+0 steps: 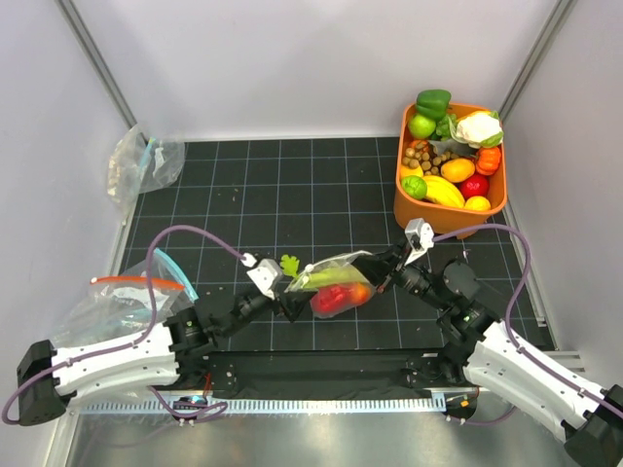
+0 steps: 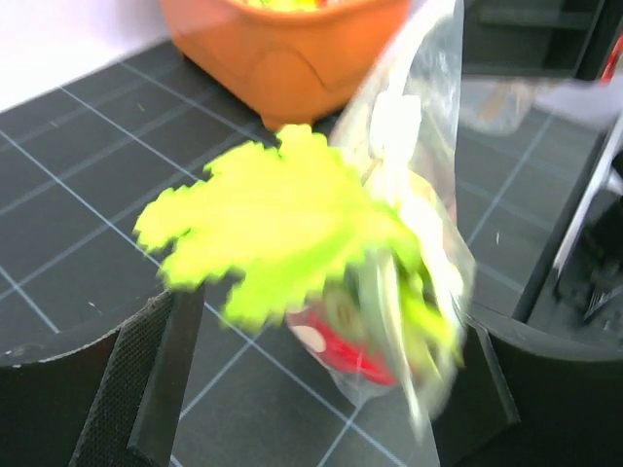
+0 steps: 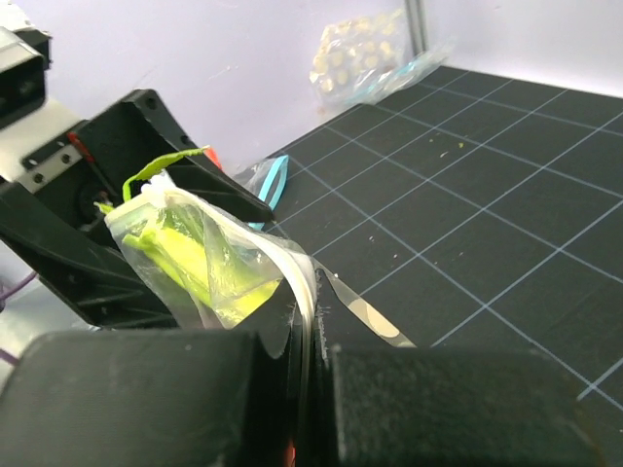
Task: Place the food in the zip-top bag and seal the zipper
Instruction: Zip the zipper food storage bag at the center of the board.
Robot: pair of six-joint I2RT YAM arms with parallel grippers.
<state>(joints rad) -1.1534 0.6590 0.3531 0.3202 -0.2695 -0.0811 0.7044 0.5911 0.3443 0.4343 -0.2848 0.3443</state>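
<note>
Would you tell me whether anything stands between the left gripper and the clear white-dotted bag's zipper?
The pale-green celery stalk pokes its leafy end out of the bag, inside the open left gripper.

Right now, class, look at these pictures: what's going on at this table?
The right pincer is shut on one edge of the dotted bag, holding it between the arms. Celery and red veg are inside, but the celery's leaf sticks out of the mouth. The left pincer is open at that mouth, its fingers either side of the leaf, gripping nothing. The bag is not yet sealed.
</note>
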